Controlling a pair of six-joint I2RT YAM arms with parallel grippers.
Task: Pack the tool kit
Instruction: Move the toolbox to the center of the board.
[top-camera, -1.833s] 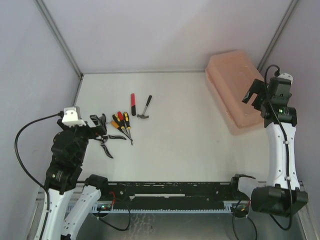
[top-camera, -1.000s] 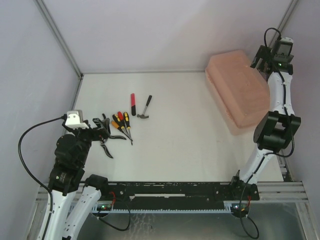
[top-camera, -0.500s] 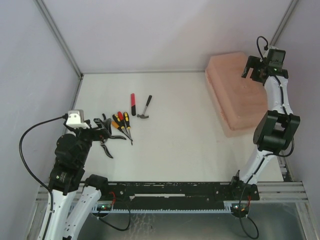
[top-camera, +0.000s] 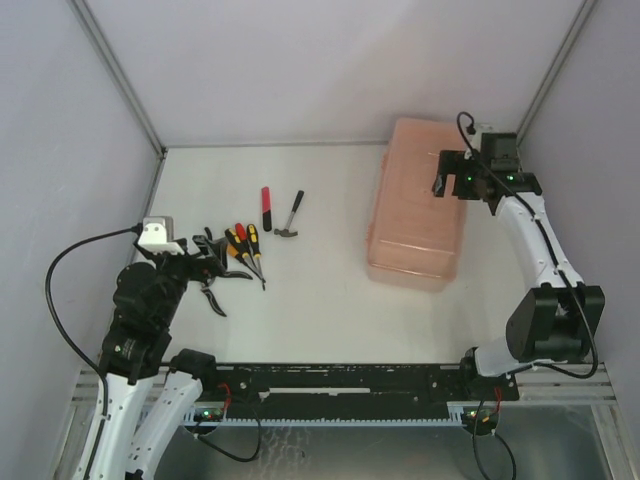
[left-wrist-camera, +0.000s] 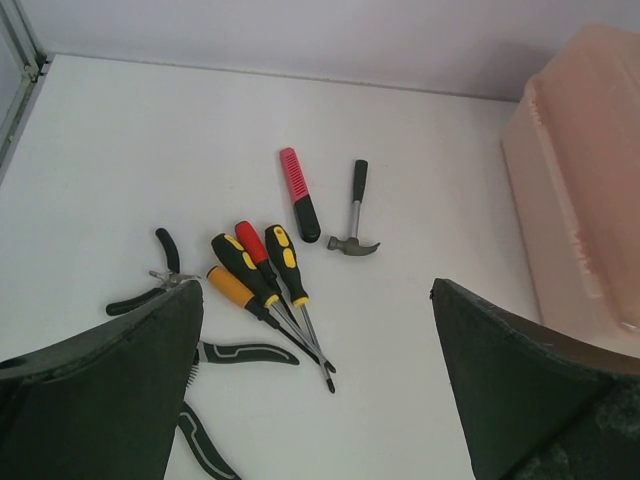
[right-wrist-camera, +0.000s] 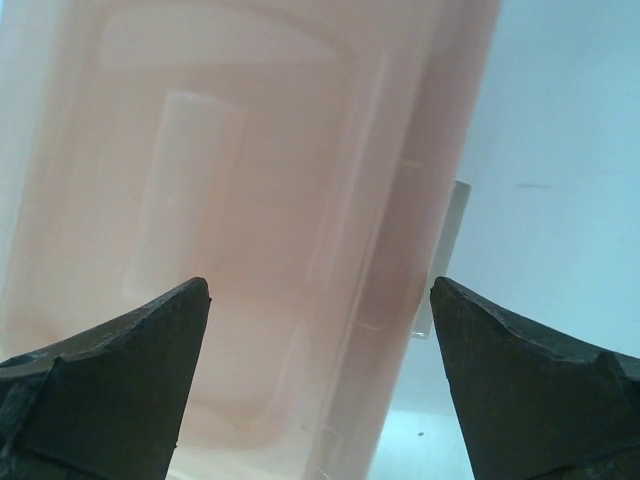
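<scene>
The large salmon-pink plastic toolbox (top-camera: 412, 220) is now seen nearer the middle of the white table (top-camera: 320, 320) (earlier it was lying in the far right corner). The right gripper (top-camera: 452, 181) is placed over its far right edge with the jaws spread wide; whether the lid is touched cannot be told. The left gripper (top-camera: 205, 258), fully spread and empty, is kept above the black-handled pliers (top-camera: 215, 287), which lie beside the red and yellow-black screwdrivers (top-camera: 244, 250) and the small hammer (top-camera: 291, 216).

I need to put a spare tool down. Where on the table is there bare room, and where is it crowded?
Bare: the wide patch between the hammer and the toolbox, and the near strip in front of the toolbox. Crowded: the left side, where the pliers and screwdrivers lie close together.
</scene>
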